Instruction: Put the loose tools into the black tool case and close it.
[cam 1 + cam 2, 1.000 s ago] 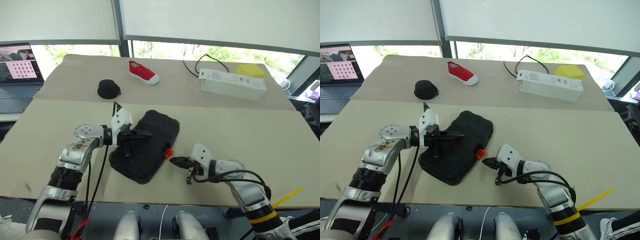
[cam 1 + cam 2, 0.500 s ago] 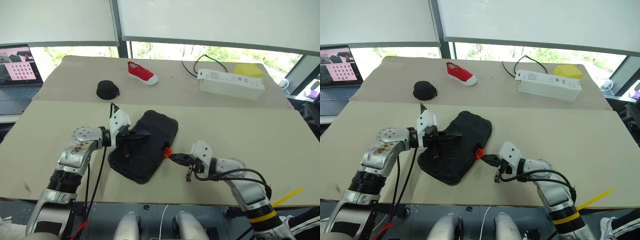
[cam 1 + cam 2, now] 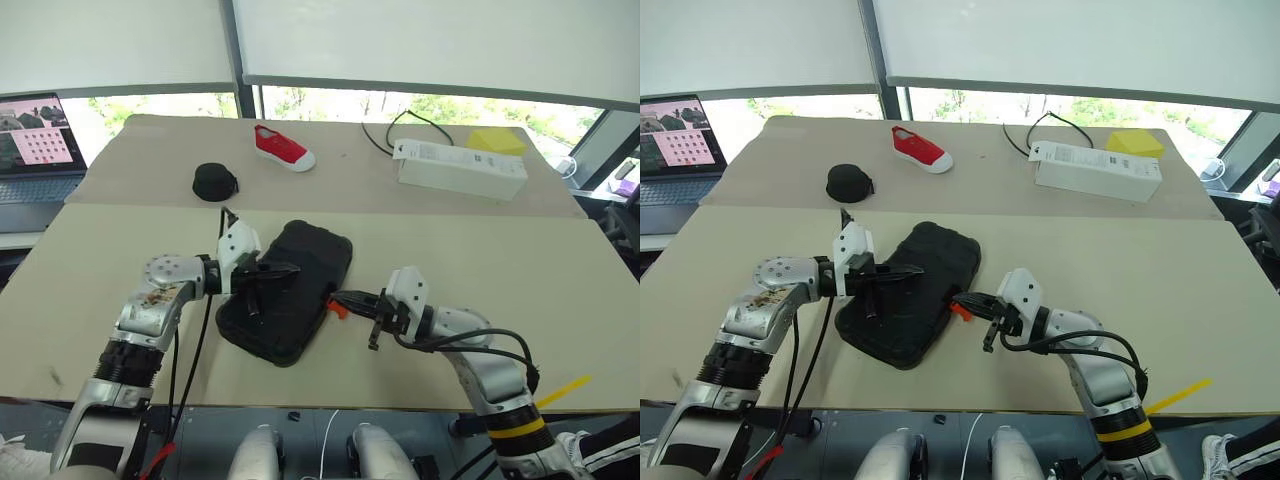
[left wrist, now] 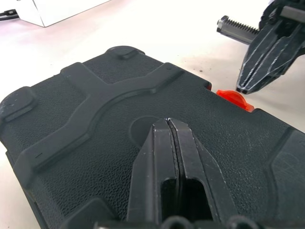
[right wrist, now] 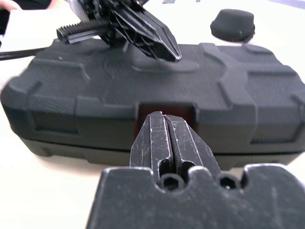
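Black tool case (image 3: 290, 290) lid down, near the table's front edge (image 3: 300, 405). Left gripper (image 3: 290, 268) pinched together on the lid, right gripper (image 3: 337, 297) pinched together at the orange latch (image 3: 337, 309); bare tabletop right.

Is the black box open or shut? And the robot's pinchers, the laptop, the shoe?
Tool case: lid down, lying flat on the table.
Orange latch: sticking out at the case's edge.
Left gripper: shut, over the lid.
Right gripper: shut, at the latch.
Laptop: open, screen lit.
Red shoe: upright on its sole.
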